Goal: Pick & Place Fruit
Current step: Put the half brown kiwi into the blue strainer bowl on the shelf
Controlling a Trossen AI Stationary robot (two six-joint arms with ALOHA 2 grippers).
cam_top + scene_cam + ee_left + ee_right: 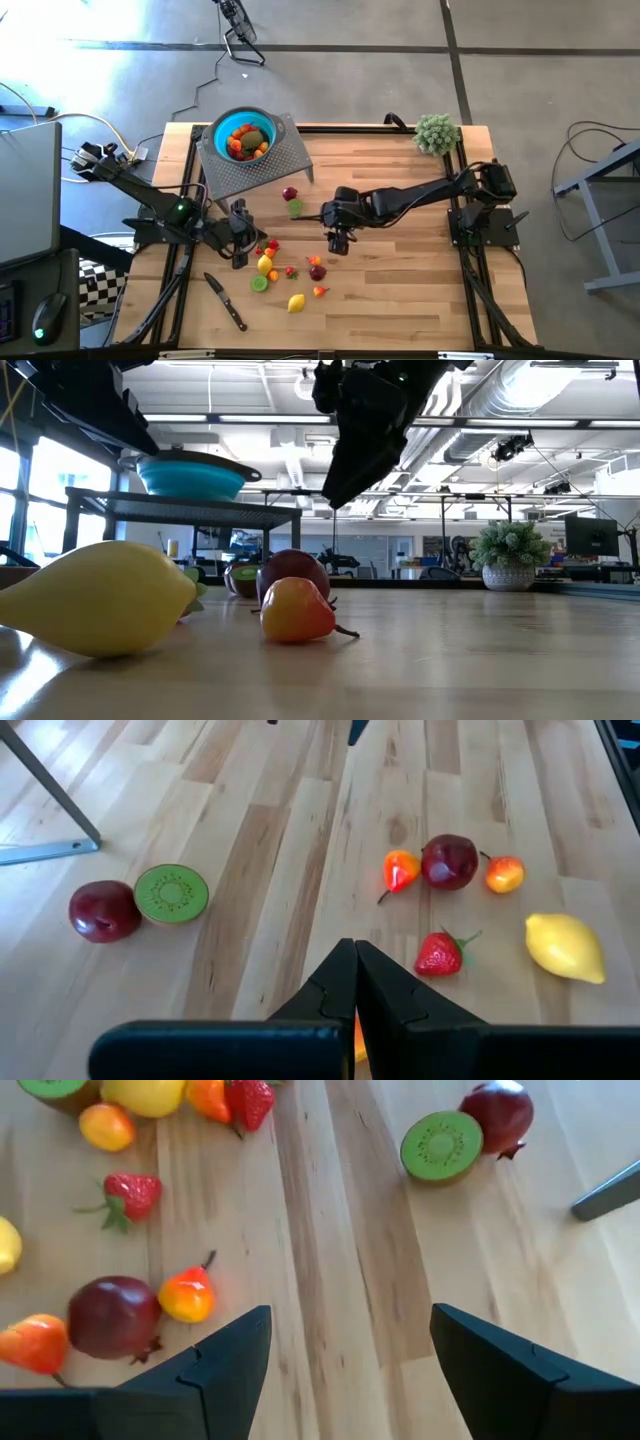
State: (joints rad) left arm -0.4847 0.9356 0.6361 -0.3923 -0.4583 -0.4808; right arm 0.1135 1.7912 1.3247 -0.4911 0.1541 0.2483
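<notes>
- Right gripper (338, 243) hangs above the wood, just beyond the dark maroon fruit (113, 1316), fingers (228, 1355) spread, nothing between them.
- Left gripper (240, 243) waits by the fruit cluster's left side, fingers (340, 982) pressed together, holding nothing.
- Loose fruit: strawberry (438, 952), lemon (565, 946), kiwi half (441, 1145).
- Teal bowl (244, 135), on the metal stand (262, 166) well beyond the maroon fruit, holds more fruit.

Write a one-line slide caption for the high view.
Right hand open above scattered fruit; left hand shut nearby; teal bowl already holds several.
</notes>
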